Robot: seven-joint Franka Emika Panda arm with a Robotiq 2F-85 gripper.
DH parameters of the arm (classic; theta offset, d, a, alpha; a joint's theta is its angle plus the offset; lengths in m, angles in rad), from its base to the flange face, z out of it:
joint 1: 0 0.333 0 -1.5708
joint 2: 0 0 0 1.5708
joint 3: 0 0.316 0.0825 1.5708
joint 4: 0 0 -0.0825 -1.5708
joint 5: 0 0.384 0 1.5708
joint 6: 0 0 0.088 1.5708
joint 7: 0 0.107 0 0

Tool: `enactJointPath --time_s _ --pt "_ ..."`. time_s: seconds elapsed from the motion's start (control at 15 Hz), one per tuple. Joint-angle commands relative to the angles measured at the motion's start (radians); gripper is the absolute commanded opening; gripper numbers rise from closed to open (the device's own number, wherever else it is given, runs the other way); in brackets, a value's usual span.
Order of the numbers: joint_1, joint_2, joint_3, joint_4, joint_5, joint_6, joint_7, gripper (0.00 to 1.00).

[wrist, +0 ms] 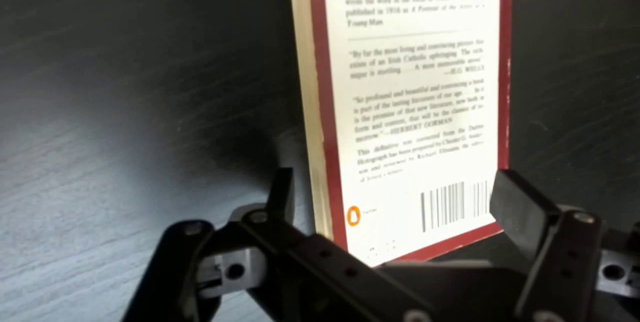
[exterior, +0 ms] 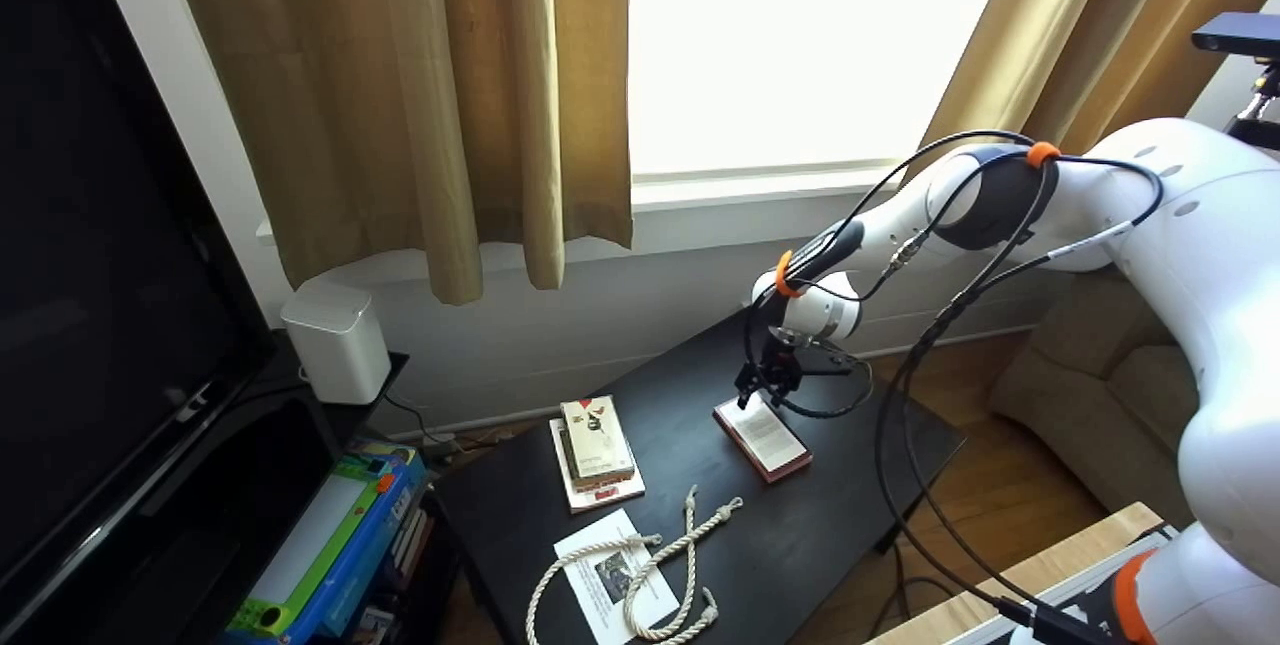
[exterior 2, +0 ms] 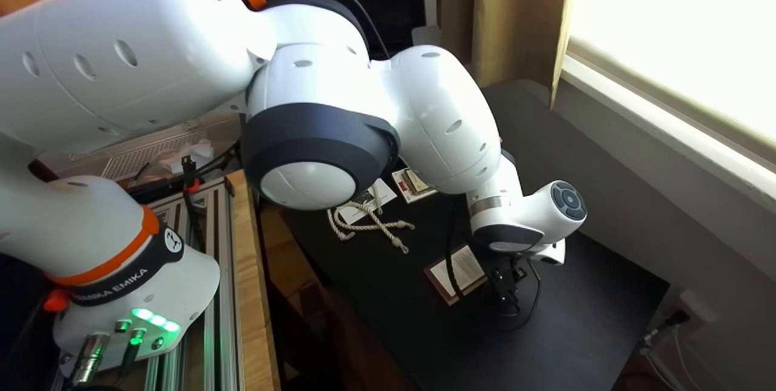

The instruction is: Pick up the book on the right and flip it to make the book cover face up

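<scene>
The book [wrist: 420, 112] lies flat on the tabletop [exterior: 670, 425], its text-printed back uppermost, so the cover presumably faces down, out of sight. The jaws stand wide apart with nothing in their hold; in the wrist view they straddle the book's barcode [wrist: 452, 207] end, one just beside its page edges [wrist: 316, 172], the other overlapping its opposite edge. That second tip is above the book, not down alongside it; lowering or closing could press on the back or shove the book askew instead of pinching it.

Pinching only that end could let the book's far end sag or swing during a lift, and a light squeeze might let the pages splay. The turn looks riskiest: letting go before the book passes upright would drop it back-side up. The black cable loop [exterior: 825, 414] hanging near the book might snag as it rolls. The rope [exterior: 690, 537] and the stack of books [exterior: 598, 440], well apart from the book, seem unlikely to interfere.
</scene>
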Motion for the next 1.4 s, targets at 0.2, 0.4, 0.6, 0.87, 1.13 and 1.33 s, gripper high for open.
enactJointPath --time_s 0.2,0.4,0.6,0.87,1.13,1.33 --pt "-0.020 0.087 0.021 0.103 0.034 -0.073 -0.045 0.68" --pt "-0.023 0.103 0.014 0.133 0.036 -0.102 -0.044 0.42" --pt "-0.029 0.104 0.009 0.153 0.045 -0.140 -0.047 0.23" --pt "-0.031 0.100 0.007 0.172 0.066 -0.185 -0.055 0.00" --pt "-0.053 0.050 0.034 0.127 0.059 -0.173 -0.057 0.03" --pt "-0.065 0.003 0.050 0.086 0.057 -0.160 -0.070 0.03"
